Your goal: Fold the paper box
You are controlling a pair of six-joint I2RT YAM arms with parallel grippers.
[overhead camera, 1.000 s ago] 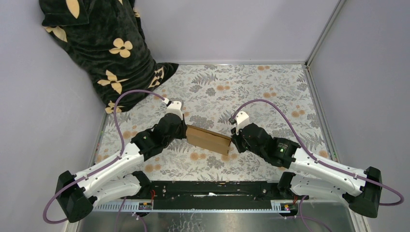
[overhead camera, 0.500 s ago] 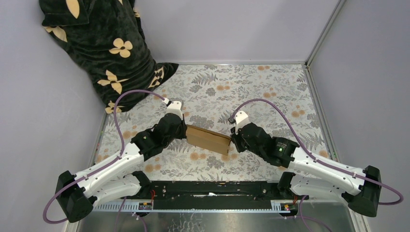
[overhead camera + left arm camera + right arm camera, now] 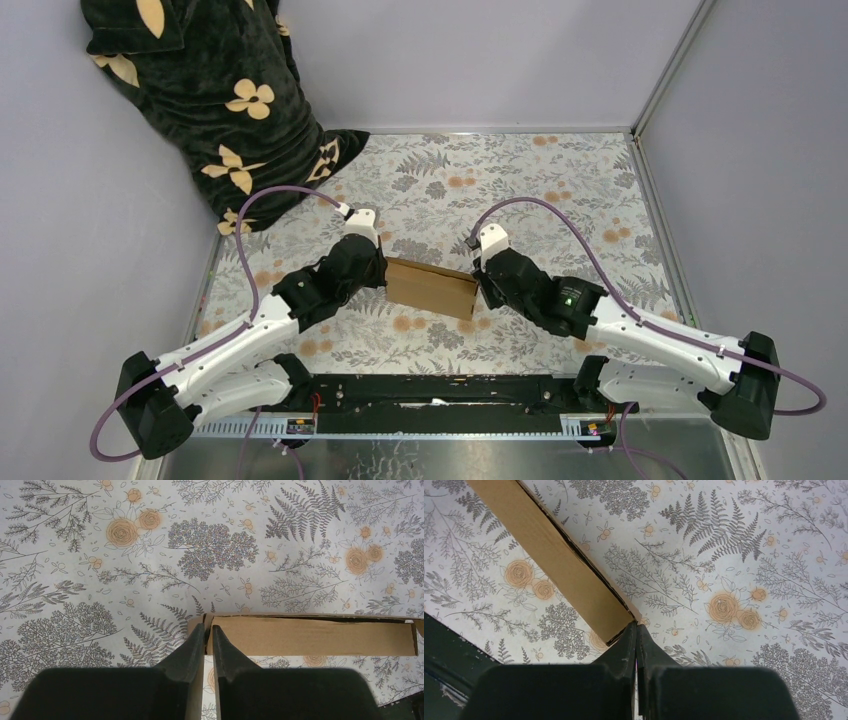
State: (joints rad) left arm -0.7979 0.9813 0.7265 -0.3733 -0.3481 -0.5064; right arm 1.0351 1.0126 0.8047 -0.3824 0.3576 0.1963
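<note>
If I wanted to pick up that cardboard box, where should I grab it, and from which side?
Probably a short end's thin wall, pinched from above, one finger each side. The paper box is long and shallow, its broad faces too wide to span. The left tool grips the left end that way.

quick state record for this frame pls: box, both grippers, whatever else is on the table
box: brown cardboard, shallow, mid-table between the arms
left gripper: pinching the box's left end wall
right gripper: shut, tips at the box's right-end corner
table: floral cover
cloth: dark, flower print, far left corner
</note>
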